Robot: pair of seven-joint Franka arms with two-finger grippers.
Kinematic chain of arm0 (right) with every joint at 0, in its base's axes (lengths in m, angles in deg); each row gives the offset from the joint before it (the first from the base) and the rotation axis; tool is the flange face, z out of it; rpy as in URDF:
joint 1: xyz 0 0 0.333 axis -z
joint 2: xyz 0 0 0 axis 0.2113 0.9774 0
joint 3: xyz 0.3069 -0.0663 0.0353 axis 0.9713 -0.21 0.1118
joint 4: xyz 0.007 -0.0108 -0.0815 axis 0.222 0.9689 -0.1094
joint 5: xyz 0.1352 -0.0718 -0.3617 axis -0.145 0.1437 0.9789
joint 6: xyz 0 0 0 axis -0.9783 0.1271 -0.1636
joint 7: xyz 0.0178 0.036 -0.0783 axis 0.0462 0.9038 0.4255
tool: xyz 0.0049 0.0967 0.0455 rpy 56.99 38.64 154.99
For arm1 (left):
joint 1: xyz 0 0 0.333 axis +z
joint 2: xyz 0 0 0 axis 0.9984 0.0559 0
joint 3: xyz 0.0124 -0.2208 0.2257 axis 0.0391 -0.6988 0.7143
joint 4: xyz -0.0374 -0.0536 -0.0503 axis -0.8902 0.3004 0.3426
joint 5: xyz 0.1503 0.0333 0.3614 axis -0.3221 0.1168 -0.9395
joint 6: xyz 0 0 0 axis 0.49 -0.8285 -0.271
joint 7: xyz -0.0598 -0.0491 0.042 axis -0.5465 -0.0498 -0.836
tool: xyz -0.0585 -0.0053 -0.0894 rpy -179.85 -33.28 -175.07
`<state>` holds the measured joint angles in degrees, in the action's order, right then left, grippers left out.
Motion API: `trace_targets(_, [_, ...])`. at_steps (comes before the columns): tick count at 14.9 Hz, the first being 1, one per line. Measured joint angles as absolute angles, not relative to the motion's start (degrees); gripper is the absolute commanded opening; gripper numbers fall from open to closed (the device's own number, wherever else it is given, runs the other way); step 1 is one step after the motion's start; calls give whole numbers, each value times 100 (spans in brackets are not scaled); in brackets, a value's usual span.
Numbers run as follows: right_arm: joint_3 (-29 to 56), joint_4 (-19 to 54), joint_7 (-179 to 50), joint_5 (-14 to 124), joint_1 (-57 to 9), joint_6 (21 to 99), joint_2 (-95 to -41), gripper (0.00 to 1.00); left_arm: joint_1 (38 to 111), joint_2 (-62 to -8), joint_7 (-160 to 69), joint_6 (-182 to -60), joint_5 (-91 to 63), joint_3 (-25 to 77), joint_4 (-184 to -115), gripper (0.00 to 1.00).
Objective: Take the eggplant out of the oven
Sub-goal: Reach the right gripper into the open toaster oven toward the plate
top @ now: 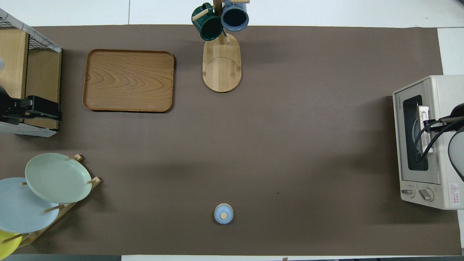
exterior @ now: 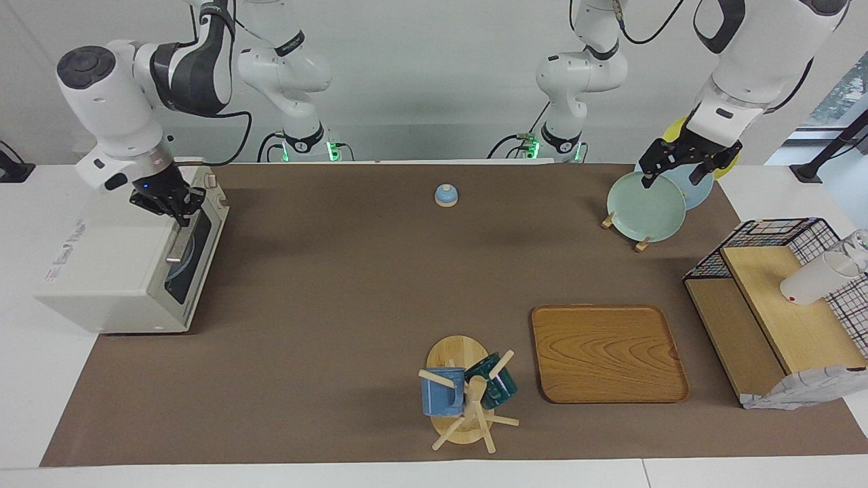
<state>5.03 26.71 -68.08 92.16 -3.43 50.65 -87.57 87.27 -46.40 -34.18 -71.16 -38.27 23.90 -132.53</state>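
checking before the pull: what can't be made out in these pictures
- Eggplant: not visible in either view; the dark glass door of the oven hides the inside.
- Right gripper at the oven handle: facing view is too small to show contact; overhead, cables cover it.
- Left gripper, near the plate rack: finger state unclear.

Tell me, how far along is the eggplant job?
Barely begun. The oven door looks shut, with the right gripper at its handle, seemingly about to open it. No eggplant is visible yet. The left gripper waits near the plate rack.
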Motion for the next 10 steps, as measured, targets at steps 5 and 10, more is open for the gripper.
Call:
trace_targets(5, [504,2792,-6713,9216,-333,5173,-8742,0,8727,-4640,-3418,-7116,-3827,2390,-13253,100])
trace_targets(10, [503,3011,-6712,9216,-241,5417,-8738,0,8727,-4640,-3418,-7116,-3827,2390,-13253,100])
